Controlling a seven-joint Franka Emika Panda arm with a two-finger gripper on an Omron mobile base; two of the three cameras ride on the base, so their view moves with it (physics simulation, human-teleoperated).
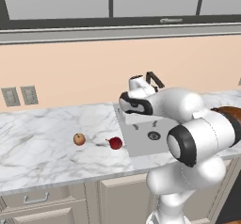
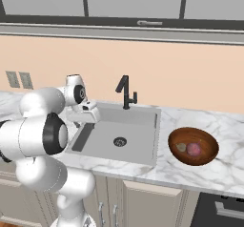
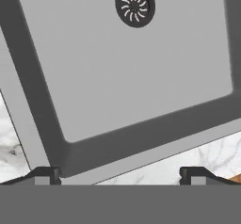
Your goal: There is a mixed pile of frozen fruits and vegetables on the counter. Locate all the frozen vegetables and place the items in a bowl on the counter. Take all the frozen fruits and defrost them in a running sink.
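Observation:
My gripper (image 3: 120, 175) hangs open over the left part of the grey sink (image 2: 138, 126), nothing between its fingertips (image 3: 47, 173). Below it lie the bare basin floor and the round dark drain (image 3: 135, 4). From the base it appears as gripper (image 1: 145, 124) and gripper (image 2: 87, 118), above the basin. The black faucet (image 2: 125, 92) stands at the sink's back. On the marble counter (image 1: 37, 148), left of the sink, lie an orange-yellow apple-like fruit (image 1: 79, 139) and a dark red stemmed fruit (image 1: 115, 143). The reddish-brown bowl (image 2: 206, 158) to the sink's right holds the pinkish-purple ball (image 2: 193, 148) and an olive-brown piece (image 2: 181, 147).
Wall outlets (image 1: 19, 96) sit on the beige backsplash at the left. A dark-framed window sits above the counter. Beige cabinet fronts (image 2: 143, 202) run below, with a dark appliance (image 2: 224, 211) at the lower right. My own arm (image 1: 197, 133) hides much of the sink's right side.

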